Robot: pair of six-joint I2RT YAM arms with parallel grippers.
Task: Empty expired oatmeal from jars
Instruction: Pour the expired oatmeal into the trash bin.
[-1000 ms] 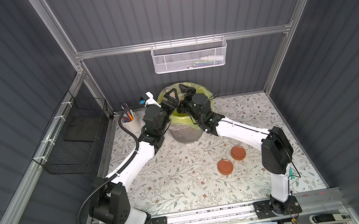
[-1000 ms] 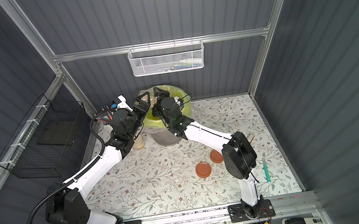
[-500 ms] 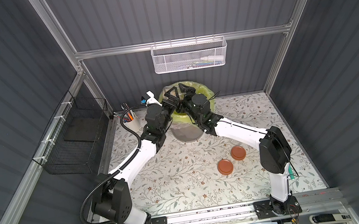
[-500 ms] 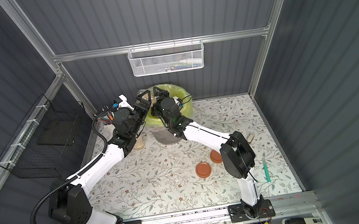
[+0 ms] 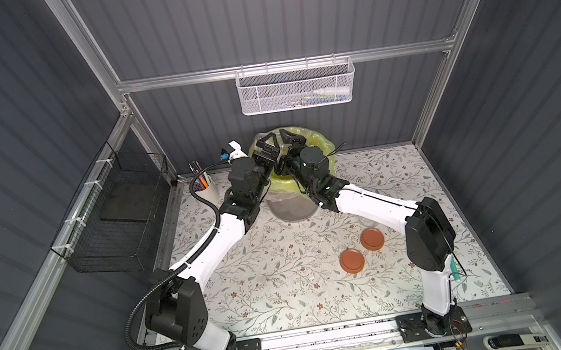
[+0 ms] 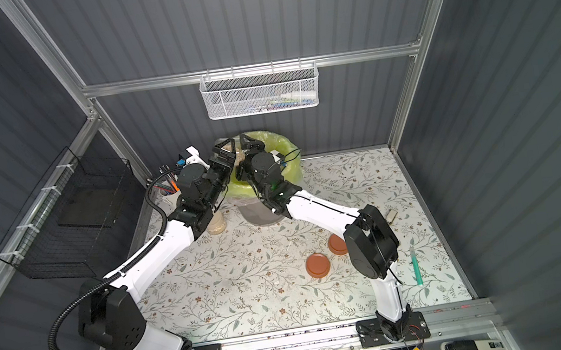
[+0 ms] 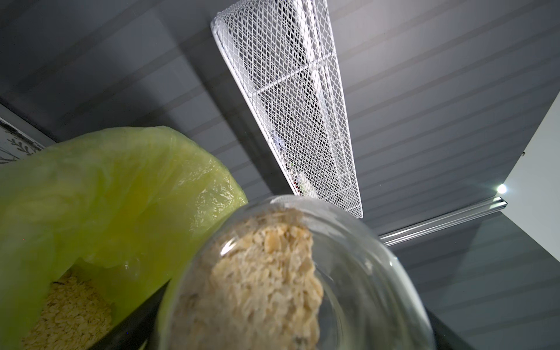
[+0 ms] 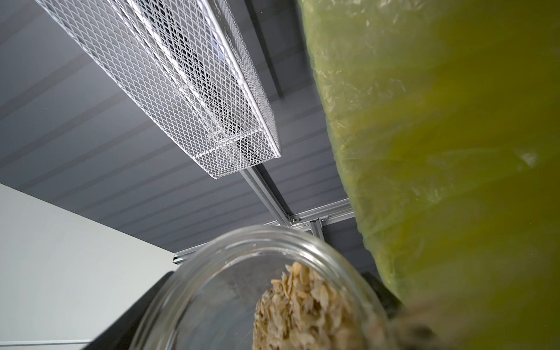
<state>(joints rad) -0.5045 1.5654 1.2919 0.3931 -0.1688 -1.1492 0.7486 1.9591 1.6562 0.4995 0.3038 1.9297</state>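
Reaching over a grey round bin [image 5: 293, 213] lined with a yellow-green plastic bag [image 5: 321, 143], both white-and-black arms meet at the back of the floral-patterned tabletop [image 5: 286, 285]. The left claw [image 5: 267, 141] is spread wide around a small clear glass jar [image 7: 363, 272] with no lid on it. A clumped mass of pale beige oatmeal [image 7: 266, 288] sits inside the jar, and the jar's rim is just beside the bag's edge. More loose flakes [image 7: 69, 312] lie down inside the bag. The right claw [image 5: 288, 137] clasps the same glass jar [image 8: 206, 291], with the heap of oat flakes [image 8: 303, 312] inside it and the bag's wall close alongside. In both top views the jar itself is mostly hidden behind the claws. Two round terracotta-brown lids [image 5: 352, 261] [image 5: 372, 238] lie flat on the tabletop near the right arm's elbow, close together. A pale round object [image 6: 216, 224], probably another jar full of oatmeal, stands on the tabletop against the left forearm, beside the bin. A white mesh basket [image 5: 297, 87] hangs on the back wall above.
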